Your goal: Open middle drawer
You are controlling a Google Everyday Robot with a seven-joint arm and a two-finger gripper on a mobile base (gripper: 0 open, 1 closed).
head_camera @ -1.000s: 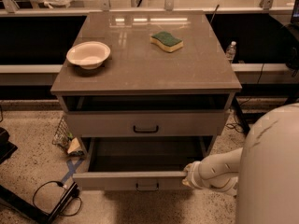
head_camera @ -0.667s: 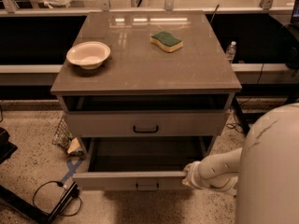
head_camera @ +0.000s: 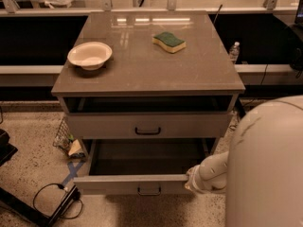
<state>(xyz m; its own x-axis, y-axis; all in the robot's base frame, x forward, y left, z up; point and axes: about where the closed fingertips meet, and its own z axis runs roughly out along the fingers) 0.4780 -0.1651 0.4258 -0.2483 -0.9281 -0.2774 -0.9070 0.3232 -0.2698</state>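
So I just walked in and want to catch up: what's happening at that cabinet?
The robot's arm comes in from the right, and its gripper is at the right end of the middle drawer front. That drawer is pulled well out, and its inside looks dark. The drawer above sits further back. A bowl and a sponge rest on the cabinet top, untouched.

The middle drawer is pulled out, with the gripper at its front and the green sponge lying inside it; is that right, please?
Not quite: the camera view shows the green sponge on the cabinet top, not inside. The middle drawer is pulled out, with the gripper at its front's right end.
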